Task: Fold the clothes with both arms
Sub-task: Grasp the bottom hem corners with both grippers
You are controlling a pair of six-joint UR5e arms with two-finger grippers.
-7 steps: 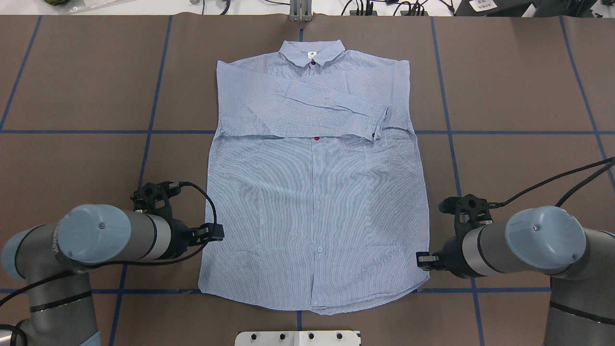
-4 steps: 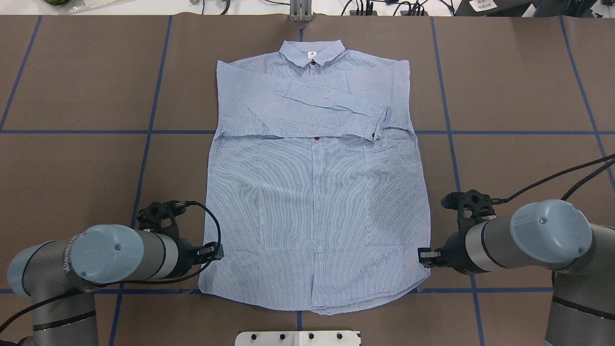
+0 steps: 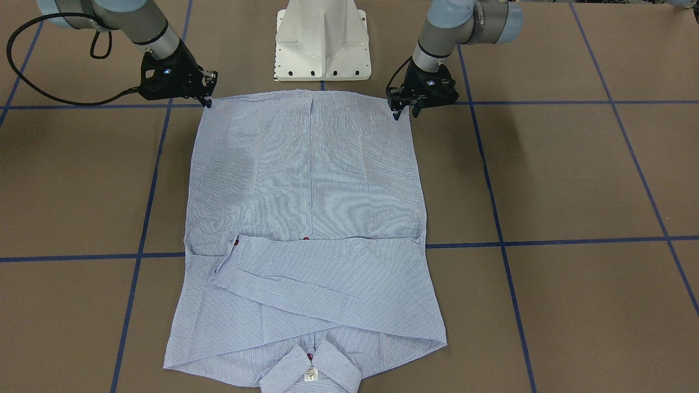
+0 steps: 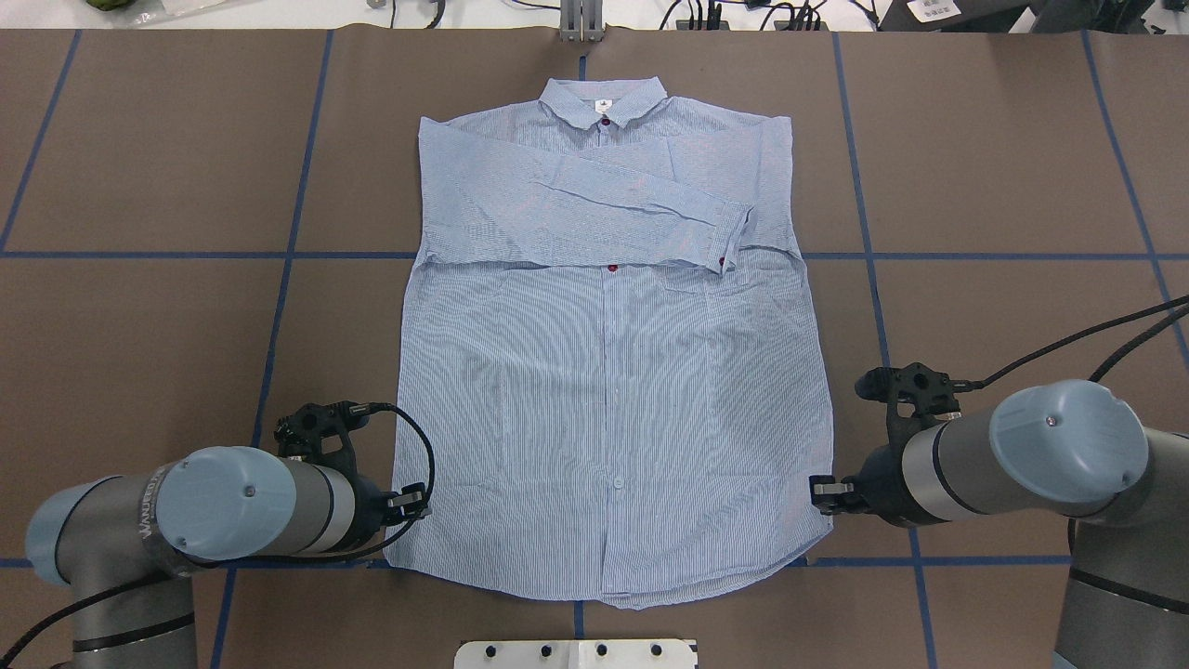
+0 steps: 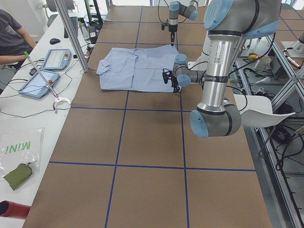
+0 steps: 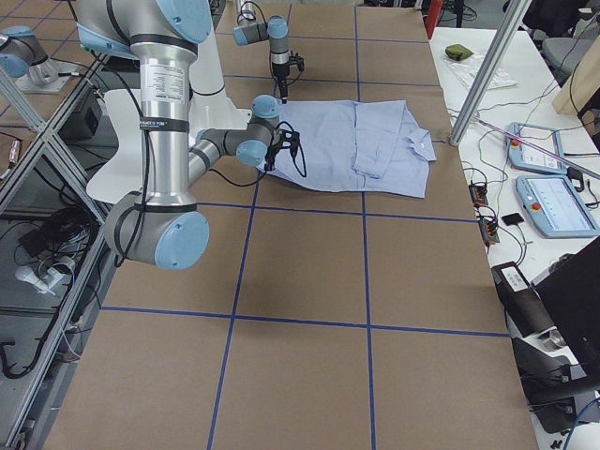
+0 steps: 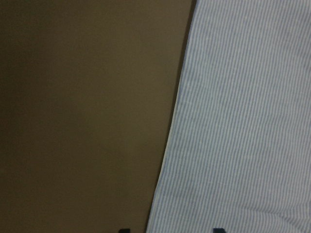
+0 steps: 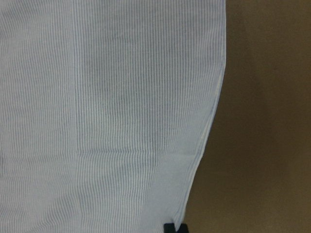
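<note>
The shirt (image 4: 613, 372) is lying flat and face up on the bench (image 4: 139, 325) between the two tools, buttoned. Its hem is lying at the tools' end and its collar (image 4: 604, 98) is lying well beyond them. Both sleeves (image 4: 650, 200) are lying folded across the chest, far ahead of either tool.

The left tool (image 4: 413, 502) is sitting released at the shirt's side edge, close to the hem corner. In the left wrist view its two fingertips (image 7: 124, 230) are standing apart, one over bare bench and the other over the striped cloth, so the edge is running between them. Whether they are touching the cloth cannot be told.

The right tool (image 4: 822, 492) is sitting at the opposite side edge, just beside the other hem corner. In the right wrist view its fingertips (image 8: 169, 227) are showing pressed together right on the cloth's edge, so it is clenching the shirt there. The cloth is spreading away inboard of it, and brown bench is showing on its outer side.

Both arms are reaching in low from the outer sides.
</note>
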